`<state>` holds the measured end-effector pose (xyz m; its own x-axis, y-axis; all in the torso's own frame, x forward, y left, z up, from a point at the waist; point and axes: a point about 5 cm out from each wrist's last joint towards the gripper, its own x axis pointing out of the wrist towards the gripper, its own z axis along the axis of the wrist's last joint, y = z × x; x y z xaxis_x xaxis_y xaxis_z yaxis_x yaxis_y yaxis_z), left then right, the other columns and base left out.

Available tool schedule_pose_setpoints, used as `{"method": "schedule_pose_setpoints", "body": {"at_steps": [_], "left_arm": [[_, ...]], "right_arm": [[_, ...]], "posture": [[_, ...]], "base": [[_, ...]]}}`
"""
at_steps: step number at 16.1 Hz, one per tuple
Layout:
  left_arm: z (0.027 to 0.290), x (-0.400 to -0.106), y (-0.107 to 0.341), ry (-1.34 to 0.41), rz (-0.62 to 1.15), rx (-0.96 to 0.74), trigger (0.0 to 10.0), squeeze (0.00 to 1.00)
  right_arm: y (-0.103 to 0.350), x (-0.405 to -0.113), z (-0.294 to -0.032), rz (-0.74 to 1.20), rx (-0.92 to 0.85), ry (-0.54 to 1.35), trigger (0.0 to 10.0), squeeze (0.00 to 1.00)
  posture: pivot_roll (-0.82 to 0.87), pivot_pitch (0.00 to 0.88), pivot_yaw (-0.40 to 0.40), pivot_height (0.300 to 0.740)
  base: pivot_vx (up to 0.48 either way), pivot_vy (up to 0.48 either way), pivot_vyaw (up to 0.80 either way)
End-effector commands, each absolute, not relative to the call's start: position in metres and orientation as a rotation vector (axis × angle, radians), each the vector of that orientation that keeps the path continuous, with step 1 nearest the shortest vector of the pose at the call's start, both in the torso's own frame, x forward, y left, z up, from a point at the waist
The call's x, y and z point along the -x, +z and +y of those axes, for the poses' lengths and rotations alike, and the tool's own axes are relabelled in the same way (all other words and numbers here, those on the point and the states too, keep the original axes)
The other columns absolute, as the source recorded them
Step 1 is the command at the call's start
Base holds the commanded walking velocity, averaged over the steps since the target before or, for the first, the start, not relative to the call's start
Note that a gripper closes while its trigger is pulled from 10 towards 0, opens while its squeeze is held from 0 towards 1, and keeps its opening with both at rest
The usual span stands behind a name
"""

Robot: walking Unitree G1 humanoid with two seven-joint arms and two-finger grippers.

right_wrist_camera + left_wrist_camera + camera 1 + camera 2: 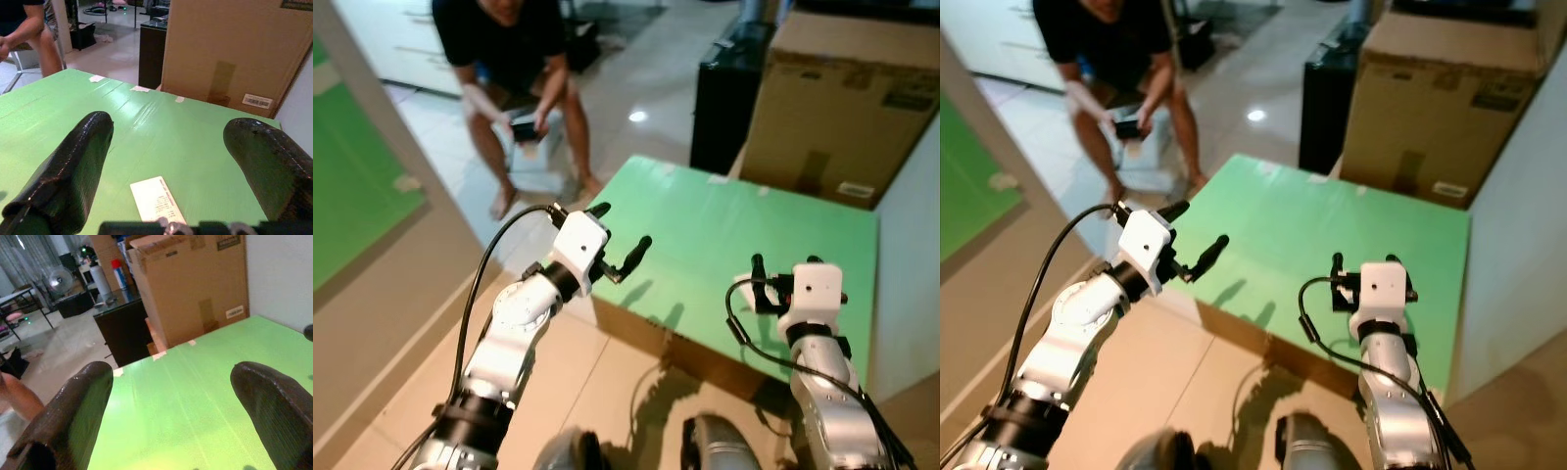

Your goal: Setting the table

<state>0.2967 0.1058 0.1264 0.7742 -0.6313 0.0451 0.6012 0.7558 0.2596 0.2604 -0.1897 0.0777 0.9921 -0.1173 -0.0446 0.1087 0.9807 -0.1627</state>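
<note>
Where tools (pixel 622 227) gape: green table (pixel 724 235)

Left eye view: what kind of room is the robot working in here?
Probably a lived-in home room, partly used for storage: a low green-topped table, a large cardboard box beside a black cabinet, tiled floor, and a seated person.

Seated person (pixel 514 59) holding a phone (pixel 524 128), large cardboard box (pixel 847 103), black cabinet (pixel 729 93) beside it

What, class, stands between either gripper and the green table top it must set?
Nothing visible. The left gripper hovers open over the green table near its left edge, the right gripper open above its near right part. A white card lies flat under the right one.
</note>
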Motion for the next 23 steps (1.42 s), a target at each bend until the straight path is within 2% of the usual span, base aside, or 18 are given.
{"method": "schedule_pose_setpoints", "body": {"at_steps": [1, 4, 13, 23], "left_arm": [[0.1080, -0.2988, 0.1264, -0.665, -0.130, -0.259, 10.0, 0.00], [0.1082, -0.2988, 0.1254, -0.661, -0.128, -0.266, 10.0, 0.00], [0.1068, -0.2998, 0.1285, -0.650, -0.148, -0.242, 10.0, 0.00], [0.1032, -0.3002, 0.1310, -0.662, -0.162, -0.234, 10.0, 0.00]], "right_arm": [[0.0757, -0.2595, -0.1892, 0.067, 0.164, -0.117, 10.0, 0.00], [0.0761, -0.2590, -0.1896, 0.061, 0.157, -0.122, 10.0, 0.00], [0.0768, -0.2581, -0.1891, 0.053, 0.170, -0.120, 10.0, 0.00], [0.0770, -0.2569, -0.1892, 0.049, 0.186, -0.117, 10.0, 0.00]], "posture": [[-0.22, 0.056, 0.080, 0.653], [-0.22, 0.056, 0.080, 0.618], [-0.22, 0.056, 0.080, 0.618], [-0.22, 0.057, 0.078, 0.618]], "base": [[0.000, 0.000, 0.00], [0.000, 0.000, 0.00], [0.000, 0.000, 0.00], [0.431, 0.000, 0.00]]}}
